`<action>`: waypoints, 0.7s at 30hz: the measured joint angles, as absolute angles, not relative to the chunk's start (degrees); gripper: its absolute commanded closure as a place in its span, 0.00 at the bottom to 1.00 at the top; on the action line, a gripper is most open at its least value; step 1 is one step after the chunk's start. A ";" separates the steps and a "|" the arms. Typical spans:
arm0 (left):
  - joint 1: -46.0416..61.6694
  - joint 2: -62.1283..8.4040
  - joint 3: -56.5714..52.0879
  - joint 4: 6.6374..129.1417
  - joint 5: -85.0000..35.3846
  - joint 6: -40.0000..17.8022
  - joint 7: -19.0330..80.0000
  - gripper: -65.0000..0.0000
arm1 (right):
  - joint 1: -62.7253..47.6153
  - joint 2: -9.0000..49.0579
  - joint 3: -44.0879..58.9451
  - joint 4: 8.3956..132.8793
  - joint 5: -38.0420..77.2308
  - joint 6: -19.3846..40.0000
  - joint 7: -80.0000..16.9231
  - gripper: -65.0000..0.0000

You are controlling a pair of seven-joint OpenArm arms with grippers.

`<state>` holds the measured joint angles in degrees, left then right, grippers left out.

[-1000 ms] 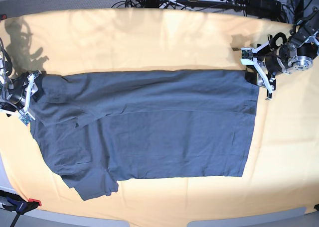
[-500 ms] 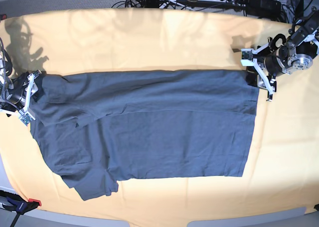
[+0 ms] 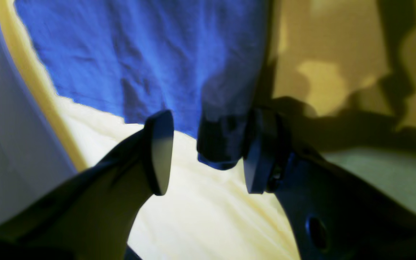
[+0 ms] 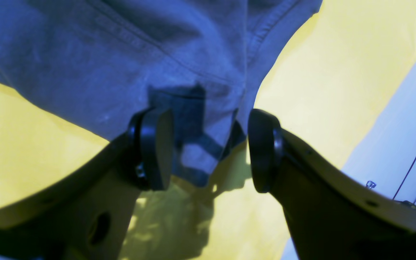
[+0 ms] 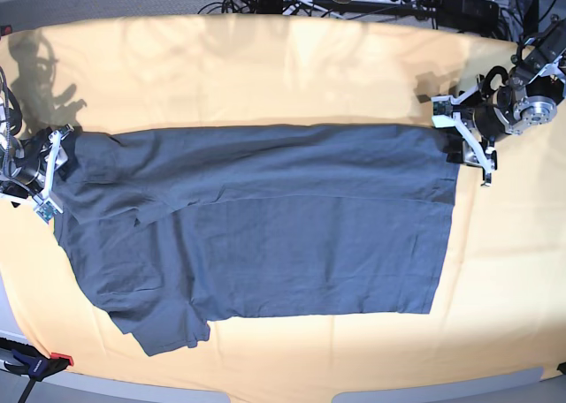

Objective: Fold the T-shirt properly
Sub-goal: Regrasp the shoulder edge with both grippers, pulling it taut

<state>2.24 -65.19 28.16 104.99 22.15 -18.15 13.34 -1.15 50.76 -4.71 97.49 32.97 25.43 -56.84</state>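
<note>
Base view shows our left hand (image 5: 466, 133), open, is above the hem corner of the T-shirt (image 5: 265, 217) spread across the table (image 5: 265, 67), while our open right hand (image 5: 49, 178) hovers over its shoulder, neither gripping yet.

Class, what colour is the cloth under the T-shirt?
Pale orange-yellow cloth, clearest in the base view.

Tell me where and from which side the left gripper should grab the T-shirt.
Grip the T-shirt at its far hem corner, probably best from the outer edge of the yellow cloth, sliding one finger under. The shirt lies flat; only that corner lies below the open jaws of the left gripper. The right gripper is open above the opposite end.
</note>
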 measured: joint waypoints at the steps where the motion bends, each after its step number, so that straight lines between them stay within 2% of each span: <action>1: 2.24 -65.21 28.16 104.99 22.15 -17.96 13.43 0.52 | -1.15 50.76 -4.71 97.49 32.97 25.43 -56.84 0.47; 3: 2.24 -65.01 28.16 104.99 22.15 -17.85 13.47 0.58 | -1.15 50.74 -4.71 97.49 32.99 24.99 -56.84 0.47; 7: 2.24 -64.16 28.16 104.99 22.17 -17.87 13.47 0.94 | -1.15 50.76 -4.71 97.49 32.99 24.56 -56.84 0.47; 8: 2.24 -63.99 28.16 104.99 22.39 -17.85 13.47 1.00 | -1.15 50.76 -4.71 97.49 32.99 24.56 -56.84 0.47; 11: 2.24 -63.99 28.16 104.99 22.35 -17.82 13.50 1.00 | -1.15 50.76 -4.71 97.49 32.97 24.58 -57.34 0.47; 15: 2.26 -63.99 28.16 104.99 22.35 -17.82 14.24 1.00 | -1.85 50.78 -4.71 97.51 34.65 29.23 -61.76 0.47; 21: 2.26 -64.16 28.16 104.99 22.33 -17.80 14.81 1.00 | -7.35 50.74 -4.64 97.56 34.46 34.83 -61.95 0.47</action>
